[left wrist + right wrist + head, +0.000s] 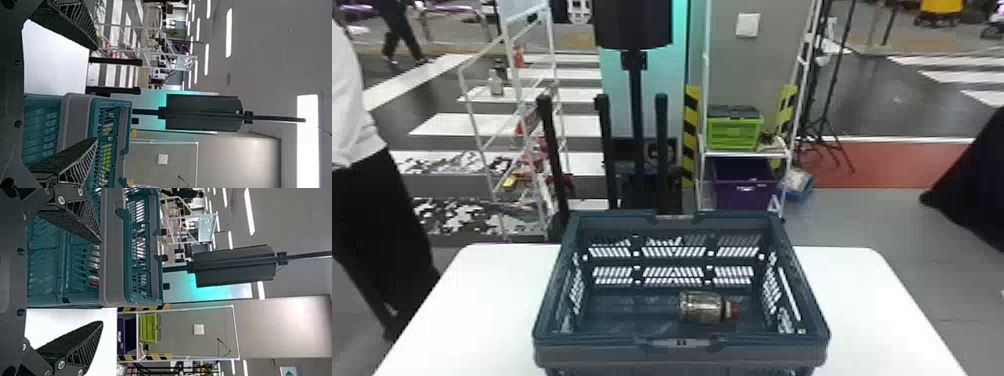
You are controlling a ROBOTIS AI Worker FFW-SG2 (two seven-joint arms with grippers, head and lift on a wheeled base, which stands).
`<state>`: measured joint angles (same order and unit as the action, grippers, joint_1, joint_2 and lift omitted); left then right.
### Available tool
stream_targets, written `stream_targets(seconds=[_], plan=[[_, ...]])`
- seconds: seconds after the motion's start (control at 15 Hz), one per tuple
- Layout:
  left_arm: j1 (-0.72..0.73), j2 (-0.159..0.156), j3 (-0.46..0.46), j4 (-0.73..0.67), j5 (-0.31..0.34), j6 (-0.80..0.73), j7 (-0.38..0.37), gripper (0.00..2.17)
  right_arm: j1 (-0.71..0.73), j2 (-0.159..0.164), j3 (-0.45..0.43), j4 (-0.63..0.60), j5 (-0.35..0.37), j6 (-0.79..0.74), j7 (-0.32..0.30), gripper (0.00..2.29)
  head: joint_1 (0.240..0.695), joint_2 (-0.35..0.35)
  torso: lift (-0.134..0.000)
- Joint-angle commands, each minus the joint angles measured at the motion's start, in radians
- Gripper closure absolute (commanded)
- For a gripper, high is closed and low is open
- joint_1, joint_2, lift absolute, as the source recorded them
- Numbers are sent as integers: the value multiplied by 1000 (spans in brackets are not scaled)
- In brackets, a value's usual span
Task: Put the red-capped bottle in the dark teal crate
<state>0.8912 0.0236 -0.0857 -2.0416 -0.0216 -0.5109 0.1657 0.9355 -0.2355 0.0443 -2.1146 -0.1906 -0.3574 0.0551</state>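
Observation:
In the head view the red-capped bottle [701,307] lies on its side on the floor of the dark teal crate [682,359], right of the middle, its cap pointing right. The crate stands on the white table. My left gripper [97,94] is open in the left wrist view, nothing between its fingers, with the crate [76,121] beyond them. In the right wrist view my right gripper [102,282] is also open and holds nothing; the crate's wall [113,250] is beyond it, and a bit of red shows through the slots.
The white table [482,300] extends on both sides of the crate. Behind it are white wire racks, a black stand and a shelf with a green crate [734,132] above a purple bin [744,185]. A person stands at the far left.

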Motion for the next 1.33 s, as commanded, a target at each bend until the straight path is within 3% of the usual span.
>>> stream_targets(seconds=[0.0,0.33,1.27], plan=[[-2,-5,-13,17,-21,38,14,66,-3,-2,2,8,-6,1,0,154,499,0,0],[9,-11,-14,41,-69,81,26,66,-4,-8,2,15,-12,4,0,154,499,0,0],[5,-10,-14,46,-72,81,26,66,6,-10,2,10,-7,4,0,154,499,0,0]])
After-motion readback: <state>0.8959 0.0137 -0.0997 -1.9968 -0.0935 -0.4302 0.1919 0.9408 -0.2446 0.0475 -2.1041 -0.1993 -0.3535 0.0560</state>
